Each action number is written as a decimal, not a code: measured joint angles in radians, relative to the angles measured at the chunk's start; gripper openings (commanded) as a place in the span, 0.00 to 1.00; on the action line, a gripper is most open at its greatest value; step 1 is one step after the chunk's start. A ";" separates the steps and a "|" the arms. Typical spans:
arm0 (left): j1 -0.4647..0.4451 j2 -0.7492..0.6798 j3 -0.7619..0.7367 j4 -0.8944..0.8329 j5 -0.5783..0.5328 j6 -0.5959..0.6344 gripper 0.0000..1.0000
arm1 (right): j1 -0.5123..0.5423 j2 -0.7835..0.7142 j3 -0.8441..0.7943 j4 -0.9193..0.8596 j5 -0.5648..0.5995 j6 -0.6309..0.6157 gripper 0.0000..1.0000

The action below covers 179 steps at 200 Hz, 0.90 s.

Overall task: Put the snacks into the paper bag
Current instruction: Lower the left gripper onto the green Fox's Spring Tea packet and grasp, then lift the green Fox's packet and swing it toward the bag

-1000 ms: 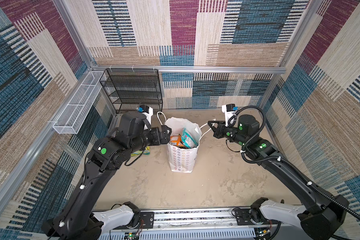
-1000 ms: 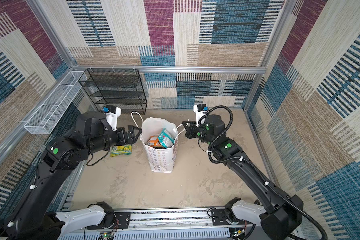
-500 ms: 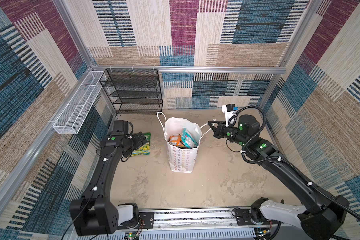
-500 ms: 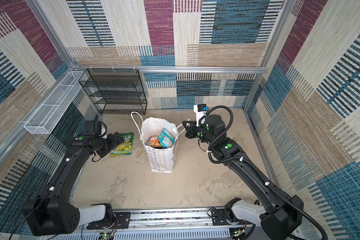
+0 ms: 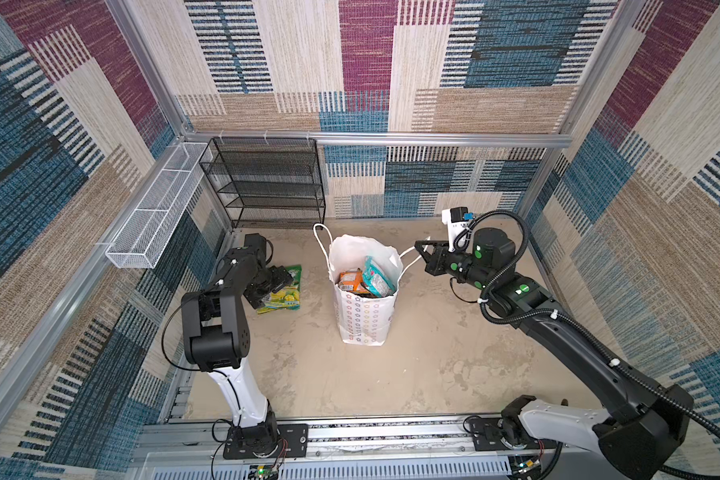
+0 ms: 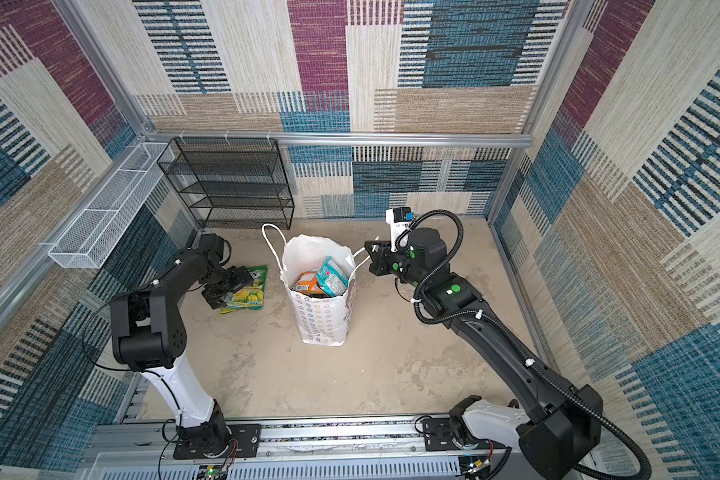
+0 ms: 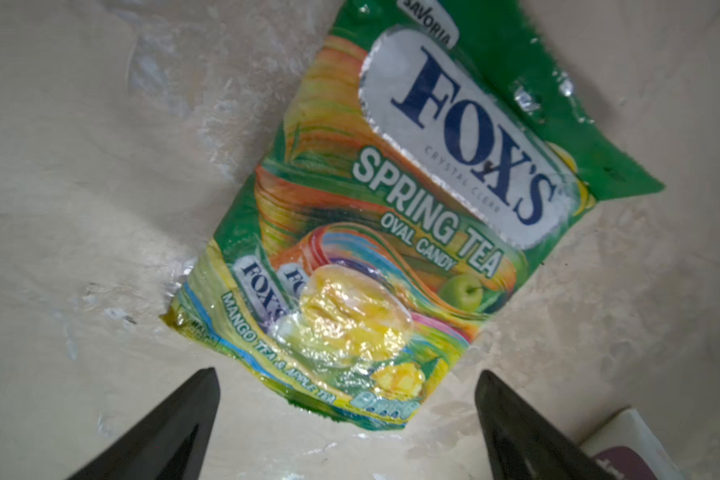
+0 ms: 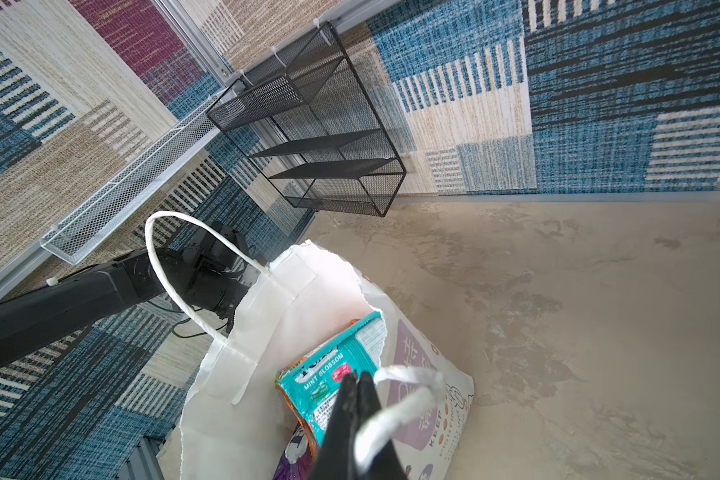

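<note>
Operator: How far along is the packing?

Observer: Nearly done, I judge. The paper bag [image 5: 364, 316] stands upright with a teal packet [image 5: 375, 276] and an orange packet [image 5: 350, 279] showing at its mouth. Anything deeper is hidden. Only one snack is visible outside it, a green packet [image 7: 391, 232] lying flat on the counter [image 5: 433, 353], near the bag on the left arm's side.

Operator: And the grippers?

Observer: The left gripper [image 7: 347, 372] hangs over the green packet's lower edge, jaws wide apart, no grip yet. The right gripper [image 8: 358, 378] is pinched together on the handle cord [image 8: 408, 380] on its side of the bag, holding the mouth open.

Operator: What changed over the last second?

Observer: The left arm was raised beside the bag's rim; it has swung down and away to that packet. The right arm, bag and contents look unchanged.
</note>
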 measured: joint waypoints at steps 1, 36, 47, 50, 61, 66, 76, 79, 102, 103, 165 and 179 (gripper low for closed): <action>0.000 0.002 0.001 0.000 0.000 0.000 0.99 | 0.000 0.001 0.000 0.000 0.000 0.000 0.00; 0.000 0.059 0.014 -0.007 -0.021 0.002 0.99 | 0.000 0.016 0.003 0.000 -0.001 0.000 0.00; 0.000 0.073 0.014 -0.006 -0.020 0.002 1.00 | 0.000 0.016 0.003 0.000 -0.002 0.000 0.00; 0.000 0.076 0.014 -0.006 -0.020 0.002 0.99 | 0.000 0.016 0.003 0.000 -0.002 0.000 0.00; 0.001 0.083 0.015 -0.006 -0.020 0.002 0.97 | 0.000 0.016 0.003 0.000 -0.002 0.000 0.00; 0.001 0.084 0.016 -0.006 -0.020 0.002 0.96 | 0.000 0.016 0.003 0.000 -0.002 0.000 0.00; 0.000 0.087 0.016 -0.004 -0.020 0.001 0.91 | 0.000 0.016 0.003 0.000 -0.002 0.000 0.00; 0.000 0.087 0.015 -0.003 -0.021 0.001 0.89 | 0.000 0.015 0.003 0.000 -0.002 0.000 0.00; 0.002 0.087 0.002 0.005 -0.022 -0.004 0.73 | 0.000 0.015 0.003 0.000 -0.002 0.000 0.00; 0.002 0.087 0.002 0.005 -0.022 -0.004 0.72 | 0.000 0.015 0.003 0.000 -0.002 0.000 0.00; 0.005 0.080 -0.037 0.063 0.048 -0.045 0.36 | 0.000 0.025 0.003 0.000 -0.003 0.001 0.00; 0.005 0.067 -0.055 0.087 0.087 -0.053 0.33 | 0.000 0.030 0.003 0.000 -0.004 0.002 0.00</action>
